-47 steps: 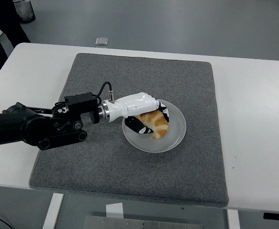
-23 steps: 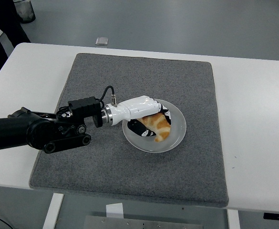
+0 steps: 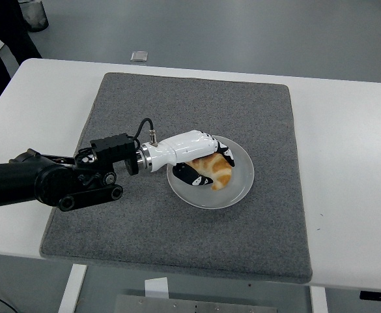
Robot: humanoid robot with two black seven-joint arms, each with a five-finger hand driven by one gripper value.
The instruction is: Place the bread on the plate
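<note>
Bread [image 3: 217, 171]: golden, croissant-like, over the plate's middle, under and just right of the palm.
Left hand [image 3: 197, 156]: white shell with black pads, curled over the bread and grasping it; thumb below, fingers above.
Contact: bread low over the plate or touching it; cannot tell which.
Risk: bread catching on a finger as the grip opens, dragged to the rim and off; likely cause, pulling the hand away sideways before a full release.
Plate [image 3: 241, 189]: round, pale, on the grey mat [image 3: 177, 104], near its centre.
Mat on: white table [image 3: 346, 143].
Right arm: out of view.
</note>
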